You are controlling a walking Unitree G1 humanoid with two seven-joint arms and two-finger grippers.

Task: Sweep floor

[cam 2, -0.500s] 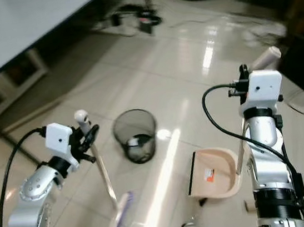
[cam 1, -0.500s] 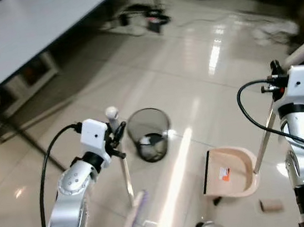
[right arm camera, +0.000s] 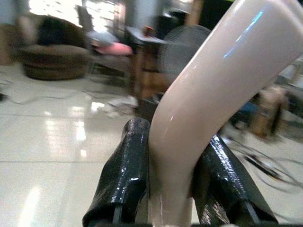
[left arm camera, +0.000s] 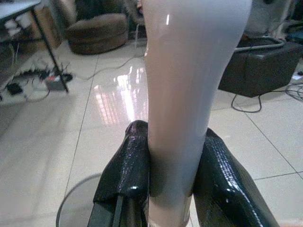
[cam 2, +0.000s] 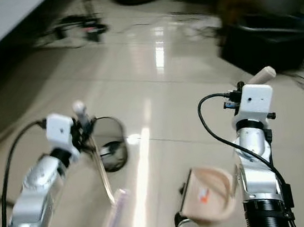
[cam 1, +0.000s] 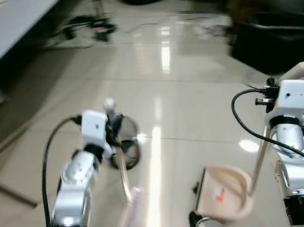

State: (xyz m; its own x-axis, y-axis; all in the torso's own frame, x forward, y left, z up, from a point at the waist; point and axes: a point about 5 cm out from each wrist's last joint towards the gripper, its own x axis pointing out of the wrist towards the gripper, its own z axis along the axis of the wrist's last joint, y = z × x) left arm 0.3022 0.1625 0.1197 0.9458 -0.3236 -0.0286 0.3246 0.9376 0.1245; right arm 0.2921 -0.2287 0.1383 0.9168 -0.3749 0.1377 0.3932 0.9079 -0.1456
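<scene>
Fingers of left gripper clamped on broom handle, right gripper fingers on dustpan handle, mesh wastebasket just beyond.

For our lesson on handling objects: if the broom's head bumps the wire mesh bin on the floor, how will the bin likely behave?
The bin is open mesh, so it is probably light and would slide on the glossy tiled floor. Standing upright and free of any support, it might tip. It looks stiff rather than floppy.
</scene>
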